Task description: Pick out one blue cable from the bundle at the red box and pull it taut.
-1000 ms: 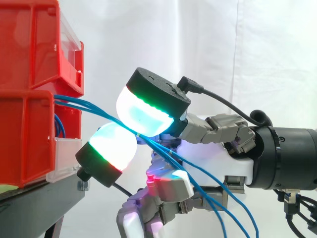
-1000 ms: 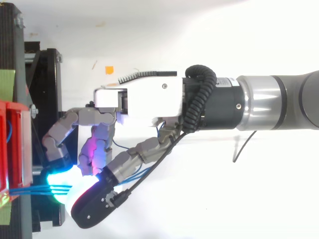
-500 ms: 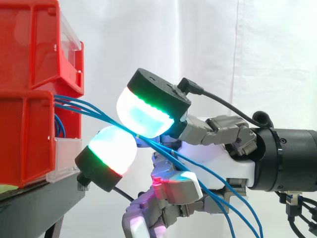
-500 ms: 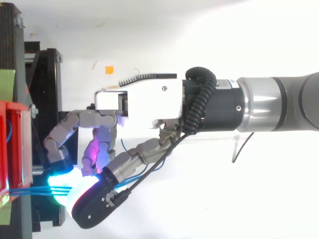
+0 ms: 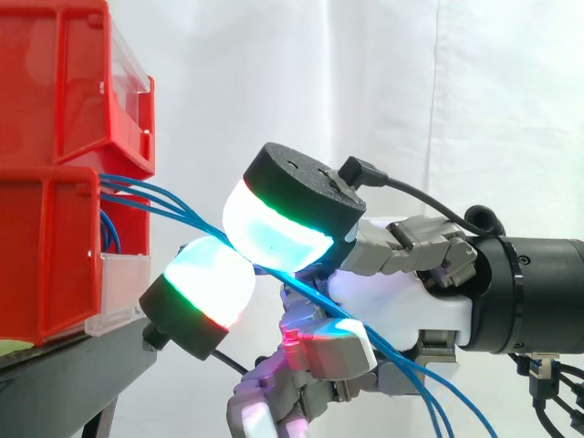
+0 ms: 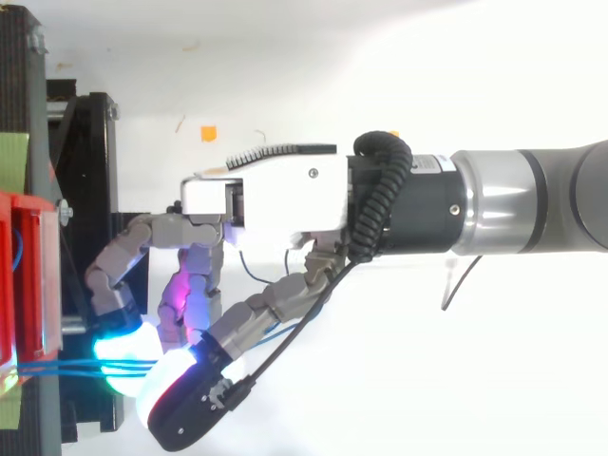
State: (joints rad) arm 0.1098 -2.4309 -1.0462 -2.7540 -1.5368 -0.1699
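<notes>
The robot's grey and white hand (image 5: pixel 401 301) was nearest to me. It reached in from the right with its fingers bent. Two fat glowing fingertips (image 5: pixel 278 224), one above and one below, were squeezed close on the thin blue cables (image 5: pixel 160 196). I could not tell if one cable sat between them or a few.

From the pinch, the cables ran up and to the left, away from the hand, into the lower red plastic box (image 5: pixel 55 255) on the black stand (image 5: pixel 82 374). The other way, they drooped down past the palm to the right. So they lay in one long slanted line, with the box end on the left and the hand on the right.

I think a pull straight back to the right, away from the box, would make that short bit tight. Behind it all hung the white curtain (image 5: pixel 365 82).
</notes>
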